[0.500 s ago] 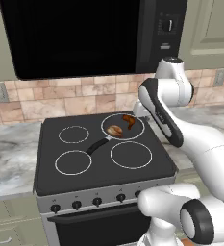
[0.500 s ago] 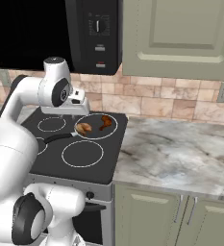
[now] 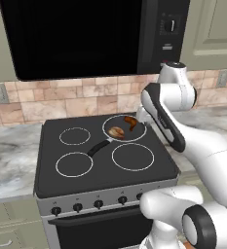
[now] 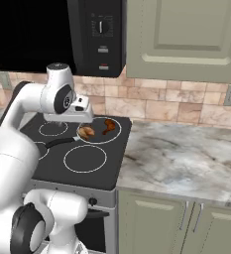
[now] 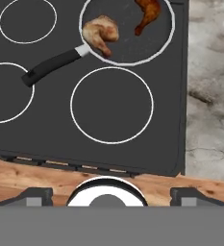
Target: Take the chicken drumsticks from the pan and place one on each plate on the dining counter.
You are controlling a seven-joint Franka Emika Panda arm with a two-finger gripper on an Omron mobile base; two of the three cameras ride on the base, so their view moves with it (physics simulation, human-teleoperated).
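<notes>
– Drumsticks: where are they to be found?

– Both are seen in the pan (image 5: 132, 45), on the back burner nearest the worktop (image 5: 209, 96). The pale drumstick (image 5: 100, 32) lies by the root of the handle (image 5: 53, 66); the dark drumstick (image 5: 147, 12) lies at the far side, and the two are apart.

– What has been changed in the last half second?

– Very little. The pan and both pieces are found where they were, and the scene has not shifted in either base view, so the base is judged to have stayed put. Only a slight change in the arm's pose can be made out, with the hand perhaps lowered a little beside the pan.

– And the gripper (image 5: 111, 196)?

– It is held above the stove (image 5: 46, 120), and from the hand view it is over the front edge, not over the pan. The jaws appear to be set wide apart, with nothing between them.

– What is meant by that for the task?

– Nothing has been grasped and no piece has been carried to a plate, so the task is judged to be at its start. The hand must be brought forward over the pan and lowered. The pale piece is the nearer, though the handle root just beside it could be struck.
</notes>
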